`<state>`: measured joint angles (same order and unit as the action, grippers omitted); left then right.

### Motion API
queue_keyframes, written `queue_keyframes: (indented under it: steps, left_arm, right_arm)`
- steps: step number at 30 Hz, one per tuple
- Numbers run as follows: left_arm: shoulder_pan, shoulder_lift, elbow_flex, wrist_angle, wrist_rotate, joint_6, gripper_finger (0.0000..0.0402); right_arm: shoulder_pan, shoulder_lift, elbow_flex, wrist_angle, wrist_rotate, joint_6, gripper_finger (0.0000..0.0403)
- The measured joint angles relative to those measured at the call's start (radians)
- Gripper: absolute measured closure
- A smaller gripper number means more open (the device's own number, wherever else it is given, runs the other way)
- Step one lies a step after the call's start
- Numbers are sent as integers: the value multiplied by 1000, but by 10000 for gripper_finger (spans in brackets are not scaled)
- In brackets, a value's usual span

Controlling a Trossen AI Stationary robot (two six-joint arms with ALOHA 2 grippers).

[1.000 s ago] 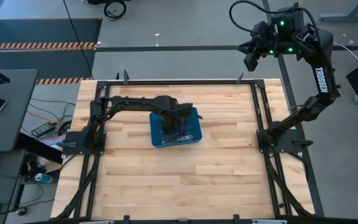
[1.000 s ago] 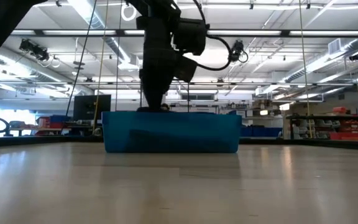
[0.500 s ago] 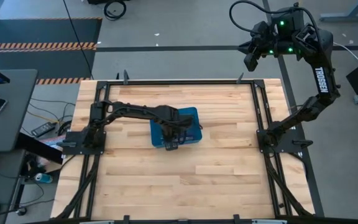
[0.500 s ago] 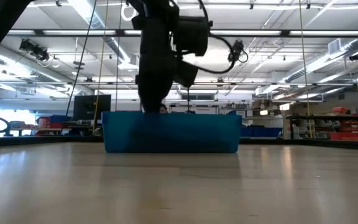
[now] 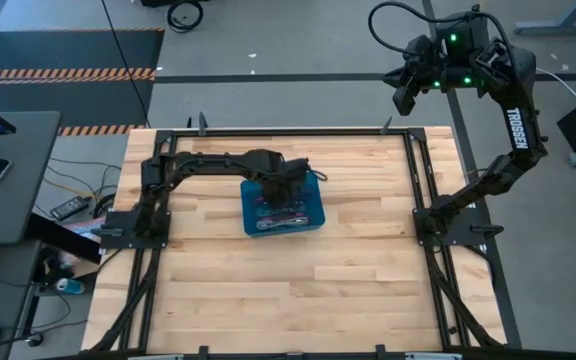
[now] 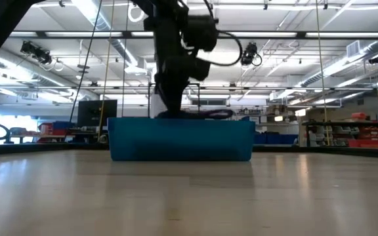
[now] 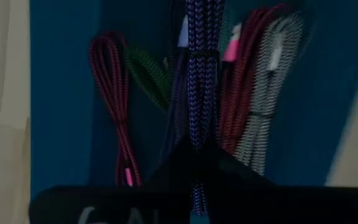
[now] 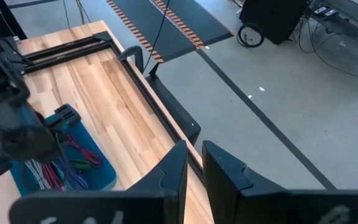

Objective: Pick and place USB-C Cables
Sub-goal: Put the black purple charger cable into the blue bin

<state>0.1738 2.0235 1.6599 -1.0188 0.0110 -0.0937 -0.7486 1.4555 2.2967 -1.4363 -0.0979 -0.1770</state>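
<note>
A blue bin (image 5: 251, 215) stands at the middle of the table and holds several folded USB-C cables. In the left wrist view these are a magenta one (image 7: 110, 93), a green one (image 7: 148, 78), a maroon one (image 7: 244, 87) and a grey one (image 7: 269, 106), all lying on the bin floor. My left gripper (image 5: 286, 195) is over the bin, pointing down, shut on a blue-purple cable (image 7: 202, 74). My right gripper (image 5: 404, 95) waits high beyond the table's far right corner, with a narrow empty gap between its fingers (image 8: 194, 163). My left gripper pinches the blue-purple cable bundle between its two fingers, part-way along its length (image 7: 197, 134). It comes from above, pointing down. One end of the bundle (image 6: 216, 114) sticks out roughly level just above the bin's rim. The bin wall hides whether the rest touches the floor.
The bin's wall (image 6: 182, 141) stands between the low camera and the cables. Bare wooden tabletop (image 5: 268, 290) lies all around the bin. A black frame rail (image 8: 160, 93) runs along the table's edges.
My left gripper dipped into the bin toward the table's near edge, then came back up toward the far edge. The blue-purple cable now shows above the bin's rim in the low view, where none showed before.
</note>
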Motion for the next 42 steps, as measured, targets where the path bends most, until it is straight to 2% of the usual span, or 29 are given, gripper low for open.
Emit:
queue_keyframes:
  steps: [7,14,20,26,31,34,38,42]
  left_arm:
    - [8,-23,28,-71,7,1,385]
    - [-36,-23,0,-117,41,-4,385]
    - [-71,-23,-51,-83,66,-35,385]
    - [-69,-23,-159,-23,66,-63,385]
    - [-63,-22,-175,53,60,-103,383]
    - [-64,-22,-169,100,59,-105,358]
    - [-64,-22,-159,105,58,-97,310]
    - [-64,-22,-160,102,57,-95,280]
  right_arm:
    - [0,0,0,-2,1,-1,347]
    - [0,0,0,-2,2,-9,347]
    - [0,0,0,-2,2,-9,347]
    - [0,0,0,-2,2,-9,347]
    - [0,0,0,-2,2,-9,347]
    - [0,0,0,-1,2,-9,347]
    - [0,0,0,-2,2,-9,347]
    - [0,0,0,-2,2,-9,347]
